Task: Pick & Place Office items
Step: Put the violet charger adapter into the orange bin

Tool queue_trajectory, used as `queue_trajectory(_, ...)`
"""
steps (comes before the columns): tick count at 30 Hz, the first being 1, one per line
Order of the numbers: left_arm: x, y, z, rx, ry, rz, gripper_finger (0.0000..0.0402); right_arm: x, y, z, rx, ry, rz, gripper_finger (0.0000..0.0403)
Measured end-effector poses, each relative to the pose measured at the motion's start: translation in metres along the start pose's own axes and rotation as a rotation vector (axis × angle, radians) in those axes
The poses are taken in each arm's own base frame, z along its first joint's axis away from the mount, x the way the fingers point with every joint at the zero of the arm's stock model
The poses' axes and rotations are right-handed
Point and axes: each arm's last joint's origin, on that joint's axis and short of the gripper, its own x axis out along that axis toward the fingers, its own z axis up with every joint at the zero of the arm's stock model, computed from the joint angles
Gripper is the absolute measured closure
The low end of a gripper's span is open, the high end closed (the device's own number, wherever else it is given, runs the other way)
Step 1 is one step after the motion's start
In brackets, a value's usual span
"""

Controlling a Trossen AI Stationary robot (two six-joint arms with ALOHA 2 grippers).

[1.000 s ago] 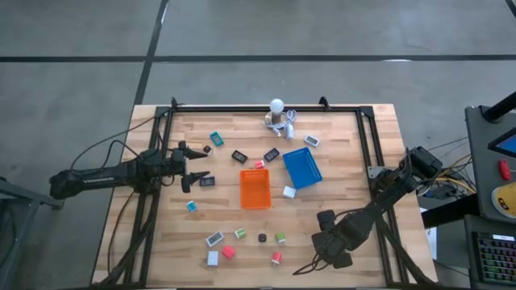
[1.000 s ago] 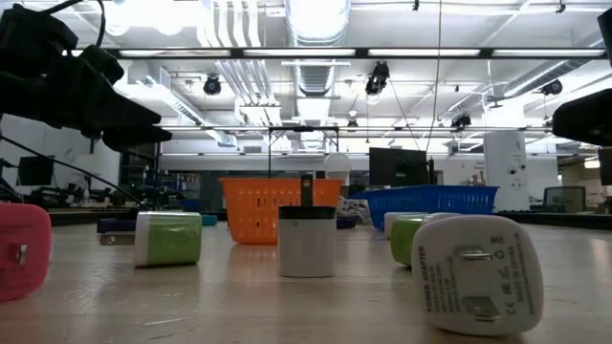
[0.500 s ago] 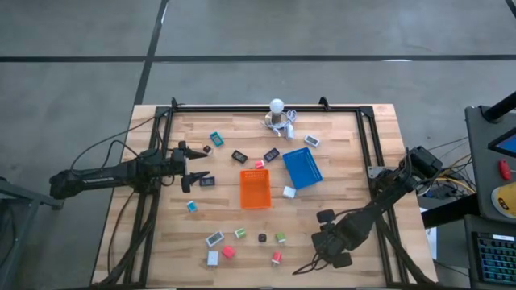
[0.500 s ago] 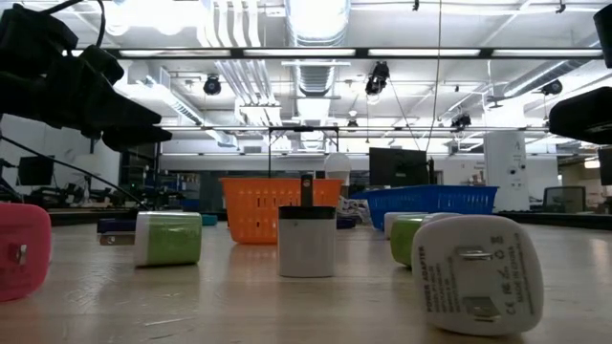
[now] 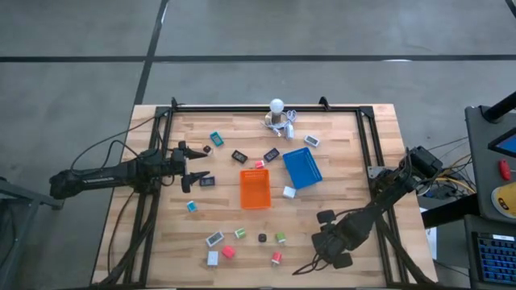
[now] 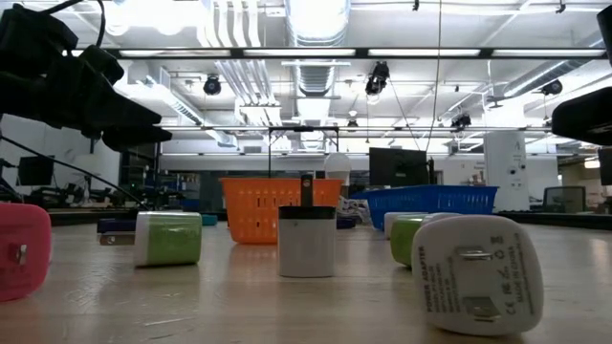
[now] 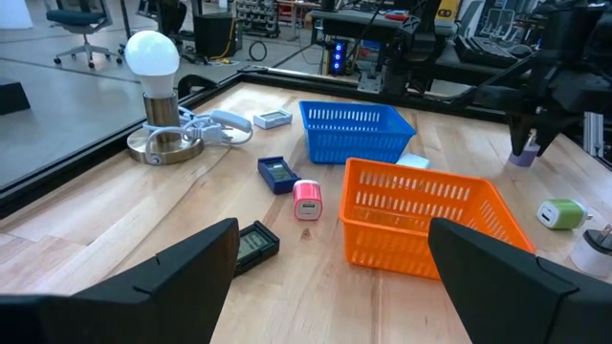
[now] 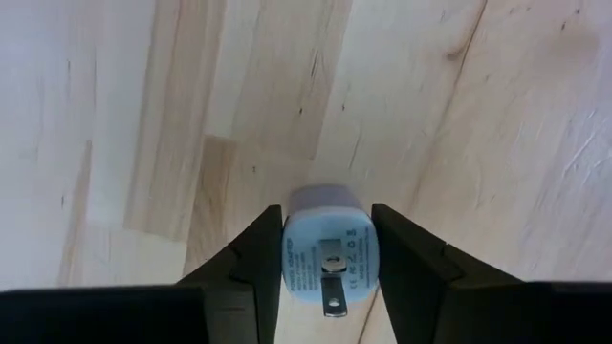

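A pale blue plug adapter sits squeezed between the right gripper's two fingers, low over bare wood at the table's near right. Far left, the left gripper hangs spread wide, empty, facing the orange tray.

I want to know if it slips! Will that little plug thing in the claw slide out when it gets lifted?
Probably not: the right claw squeezes the charger plug on both flat sides. Its smooth, rounded shell might slip slightly. It looks hard, so it likely won't bend.
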Motion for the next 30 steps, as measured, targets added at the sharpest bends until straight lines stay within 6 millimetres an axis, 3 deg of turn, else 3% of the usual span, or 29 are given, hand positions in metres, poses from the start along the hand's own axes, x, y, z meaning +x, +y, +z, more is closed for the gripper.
queue_trajectory(13, 0.000, 0.000, 0.000, 0.001, 0.000, 0.000, 0.0055, 0.000, 0.001, 0.010, -0.001, -0.161, -0.084, 0.0279)
queue_trajectory(22, 0.000, 0.000, 0.000, 0.001, 0.000, 0.001, 0.0055, -0.001, 0.003, 0.024, -0.037, -0.375, -0.146, 0.0279)
queue_trajectory(30, 0.000, 0.000, 0.000, 0.001, 0.000, 0.000, 0.0055, 0.014, -0.007, 0.024, -0.019, -0.631, -0.196, 0.0279)
